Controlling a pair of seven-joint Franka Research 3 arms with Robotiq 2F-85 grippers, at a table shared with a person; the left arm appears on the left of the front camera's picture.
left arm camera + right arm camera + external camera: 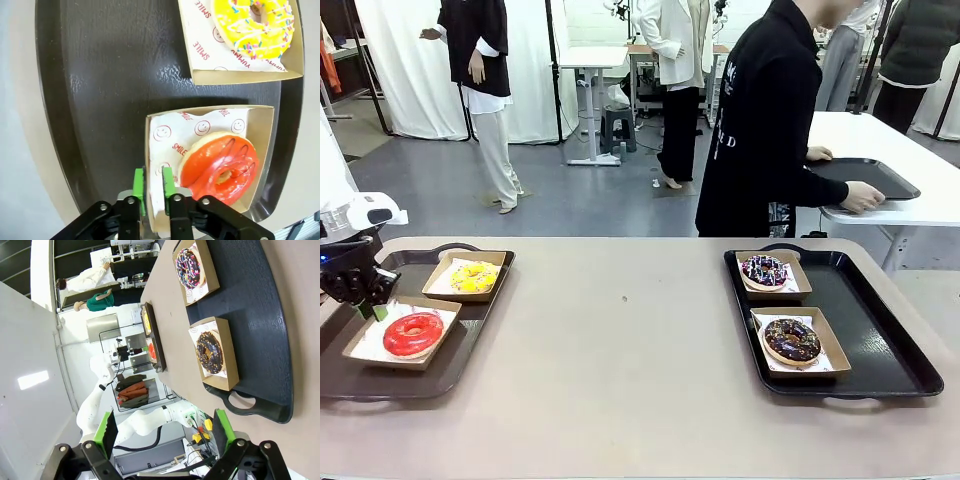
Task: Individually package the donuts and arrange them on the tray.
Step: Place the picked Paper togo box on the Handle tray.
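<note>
Green pads of the left tool stand nearly together in the left wrist view, pinching the near wall of a brown cardboard box between them. That box holds the red-glazed donut, lying flat on white liner paper printed with smiley faces and the red word "SMILE". Just beyond it on the same dark left tray sits a second box with the yellow-glazed donut, sprinkled in several colours; its paper reads "SMILE" and "YUMMY".

From the front, the left tool is at the back left corner of the red donut's box, near the counter's left edge.

Fingers of the right tool are spread wide with nothing between them, raised well above the counter. Past them lies the right tray, with the dark chocolate donut in the nearer box and the purple-white sprinkled donut in the farther one, both flat.

Behind the counter a person in black bends over another black tray on a white table.
</note>
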